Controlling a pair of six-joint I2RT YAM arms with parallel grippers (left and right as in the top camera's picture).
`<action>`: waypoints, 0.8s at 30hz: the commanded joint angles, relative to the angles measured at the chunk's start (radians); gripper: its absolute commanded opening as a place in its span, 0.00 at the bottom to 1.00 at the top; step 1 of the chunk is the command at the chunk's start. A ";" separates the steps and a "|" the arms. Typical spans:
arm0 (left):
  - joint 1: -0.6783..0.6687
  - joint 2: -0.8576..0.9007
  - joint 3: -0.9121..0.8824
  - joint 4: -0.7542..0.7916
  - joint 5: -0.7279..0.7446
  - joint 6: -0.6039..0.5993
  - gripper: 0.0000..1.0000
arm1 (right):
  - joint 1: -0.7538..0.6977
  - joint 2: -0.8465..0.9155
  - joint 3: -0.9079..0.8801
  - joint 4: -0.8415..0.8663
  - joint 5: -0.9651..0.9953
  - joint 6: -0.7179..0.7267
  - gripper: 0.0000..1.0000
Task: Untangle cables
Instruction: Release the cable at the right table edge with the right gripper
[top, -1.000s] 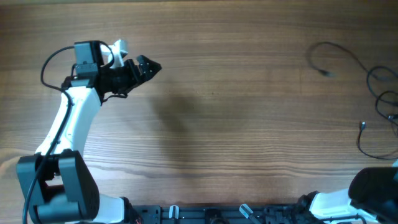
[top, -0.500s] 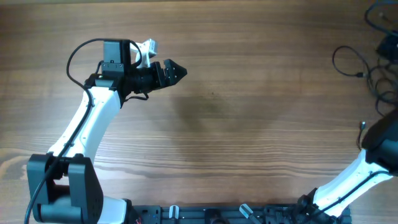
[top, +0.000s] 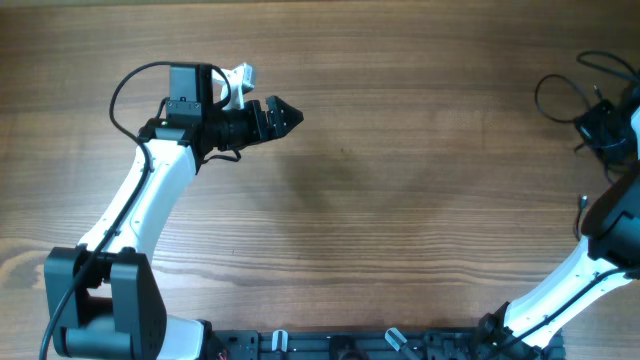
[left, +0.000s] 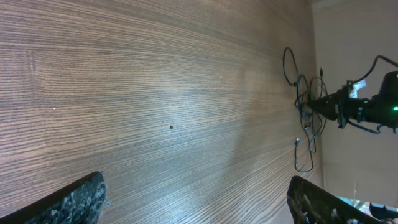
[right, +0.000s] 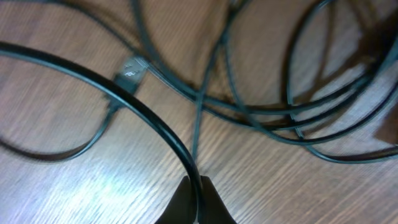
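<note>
Wooden counter (top: 400, 220) fills the overhead view, and the thin black cables (right: 149, 118) lie tangled at its far right corner, near the top edge, with one loop spreading out to the left of the knot. The right claw (top: 597, 127) sits in the thick of that tangle. In the right wrist view its tips are pinched narrowly on a single dark strand that arcs up and away to the left, while other strands cross over each other on the wood behind it. A small plug (right: 130, 70) rests just beside that arc. The left claw (top: 290, 113) is well apart from the cables, over the upper left of the counter and pointing right; its fingers (left: 78, 199) stand wide apart, with nothing between them.
</note>
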 joint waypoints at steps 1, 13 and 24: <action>-0.006 -0.022 0.002 0.010 0.015 0.020 0.95 | 0.005 0.028 -0.015 0.031 0.116 0.047 0.04; -0.006 -0.022 0.002 0.023 0.015 0.020 0.95 | 0.004 0.095 -0.017 0.060 0.278 0.101 0.04; -0.006 -0.022 0.002 0.031 0.007 0.020 0.95 | -0.036 0.097 -0.018 0.060 0.351 0.099 0.12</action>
